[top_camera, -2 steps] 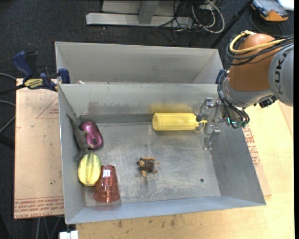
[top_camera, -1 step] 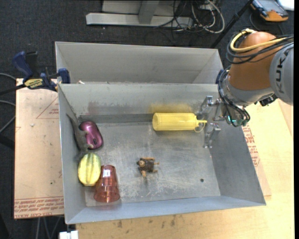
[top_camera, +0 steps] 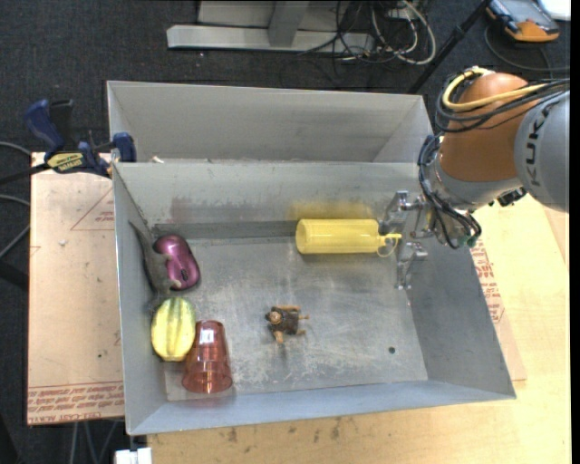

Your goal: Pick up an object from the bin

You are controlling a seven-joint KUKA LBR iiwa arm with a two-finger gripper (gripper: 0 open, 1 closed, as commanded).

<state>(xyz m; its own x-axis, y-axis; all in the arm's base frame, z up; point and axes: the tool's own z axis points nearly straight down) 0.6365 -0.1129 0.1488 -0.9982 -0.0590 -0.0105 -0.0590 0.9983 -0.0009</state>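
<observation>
The gripper (top_camera: 402, 237) hung at the right side of the grey metal bin (top_camera: 272, 118), below the arm's rounded orange cover (top_camera: 480, 127) and its looped cables (top_camera: 453, 227); its two thin metal fingers (top_camera: 405, 268) stood spread apart, one towards the back wall and one towards the front, pinching nothing that could be made out. Between them lay the narrow right-hand tip of a smooth yellow plastic cylinder (top_camera: 337, 236), which rested on its side along the foot of the back wall; whether the fingers touched it could not be told.

Well apart, at the left wall, lay a glossy purple rounded thing (top_camera: 178, 260) with a dull grey part beside it; just in front of it sat a ribbed yellow-green fruit shape (top_camera: 172, 328), and touching that, a translucent red plastic cup (top_camera: 207, 359) lay on its side. A small, knobbly brown thing (top_camera: 285, 321) lay alone near the middle of the floor.

The bin's sloping walls were matt sheet metal; its flat floor looked scuffed and scratched. Around the bin, a dark, rough floor (top_camera: 54, 54) showed, with black cords (top_camera: 390, 27) trailing at the back.
</observation>
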